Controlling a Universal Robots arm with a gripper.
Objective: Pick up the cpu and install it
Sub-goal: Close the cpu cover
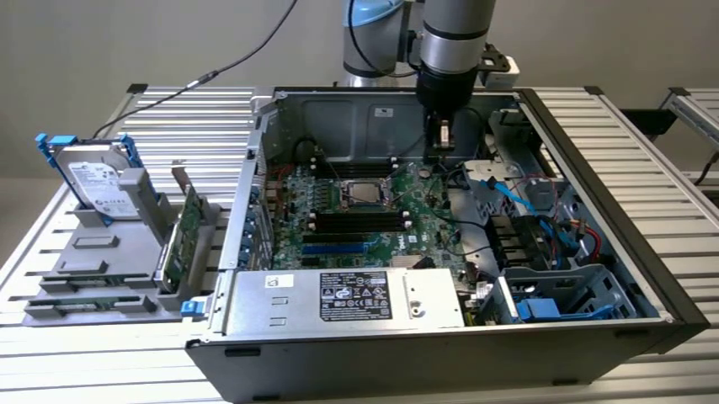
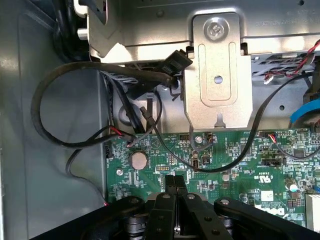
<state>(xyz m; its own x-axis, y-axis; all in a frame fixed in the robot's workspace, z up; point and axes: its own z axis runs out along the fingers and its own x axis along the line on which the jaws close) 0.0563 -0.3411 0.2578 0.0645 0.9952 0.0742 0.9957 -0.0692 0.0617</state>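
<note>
CPU (image 1: 357, 191): small silver square, lying flat in what looks like the socket frame at the middle of the motherboard (image 1: 337, 240), inside the open case (image 1: 584, 160). Claw (image 1: 442, 150) hangs inside the case toward the back wall; the chip is at about 8 o'clock from it in the exterior view, apart from it. Wrist view: claw (image 2: 175, 182) clenched, fingers pressed together with nothing between them, green board and black cables beneath. Handling, by judgement: light, rigid, slick metal top that offers little purchase, underside contacts likely fragile. Best taken by two opposite edges and kept level, with a gentle squeeze. Hard drive (image 1: 96, 181) stands outside the case at 9 o'clock.
</note>
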